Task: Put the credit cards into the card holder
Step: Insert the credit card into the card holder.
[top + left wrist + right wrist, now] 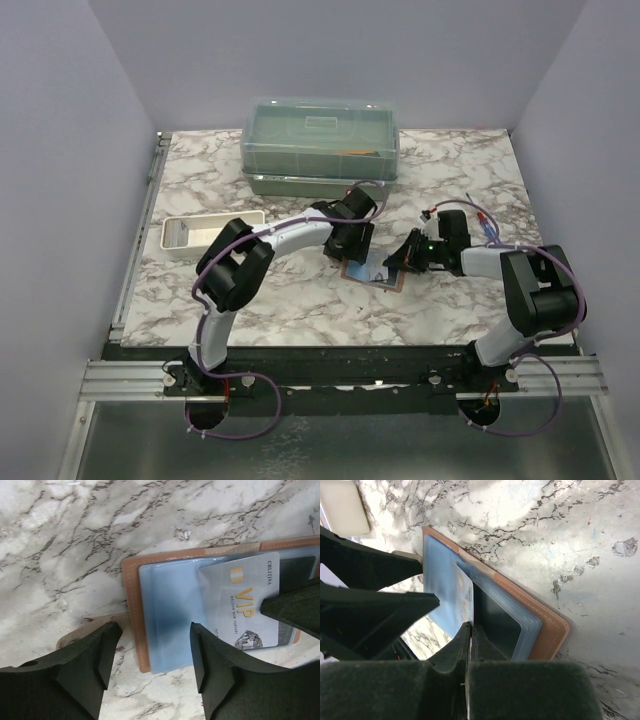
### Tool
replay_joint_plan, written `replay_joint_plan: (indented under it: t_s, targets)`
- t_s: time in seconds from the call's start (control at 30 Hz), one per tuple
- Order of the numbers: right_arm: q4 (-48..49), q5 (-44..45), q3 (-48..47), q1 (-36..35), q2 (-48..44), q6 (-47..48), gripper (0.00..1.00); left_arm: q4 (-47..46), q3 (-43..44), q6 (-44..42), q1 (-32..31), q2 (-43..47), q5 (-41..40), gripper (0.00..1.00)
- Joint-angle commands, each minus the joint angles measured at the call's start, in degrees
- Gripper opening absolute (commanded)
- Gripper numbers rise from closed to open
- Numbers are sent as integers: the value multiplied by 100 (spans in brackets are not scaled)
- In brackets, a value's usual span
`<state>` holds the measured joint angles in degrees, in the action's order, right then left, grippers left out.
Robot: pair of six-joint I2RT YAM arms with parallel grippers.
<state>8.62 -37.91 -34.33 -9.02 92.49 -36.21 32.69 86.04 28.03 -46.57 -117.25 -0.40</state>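
The card holder (372,270) lies open on the marble, brown with bluish pockets, and also shows in the left wrist view (131,595) and the right wrist view (547,625). My right gripper (471,630) is shut on a pale VIP credit card (245,605), whose far end lies in or on a blue pocket (170,615). A dark card (495,620) sits in another pocket. My left gripper (152,655) is open just over the holder's left end, one finger (220,670) above the blue pocket and the other above the marble by the snap tab (75,632).
A translucent green lidded box (322,145) stands at the back. A long white tray (205,233) lies to the left, behind the left arm. Both grippers (350,245) (405,258) meet at the holder, close together.
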Motion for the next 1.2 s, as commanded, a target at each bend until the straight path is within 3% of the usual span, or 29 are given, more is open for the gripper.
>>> replay_joint_plan:
  t_s: [0.0,0.2,0.53,0.63,0.77,0.83,1.0,1.17]
  targets:
    - [305,376,246,-68,-55,-1,0,310,-274,36,267,86,510,61]
    - [782,532,532,-153,-108,-256,0,76,-571,199,271,70,619,42]
    - [1973,936,963,-761,-71,-1375,0,-357,-995,475,234,233,1057,36]
    - [1151,1162,601,-834,-10,-1206,2,-425,-1056,507,235,267,1137,36]
    - [-83,1564,398,-834,-333,-828,20,-414,-1139,426,264,342,1024,36]
    - [-460,1584,365,-839,-451,-711,24,-412,-1157,399,294,343,1041,37]
    - [-844,1316,382,-839,-648,-552,27,-412,-1215,399,315,385,1051,36]
    - [-593,1002,468,-839,-503,-594,26,-405,-1331,441,309,567,1048,36]
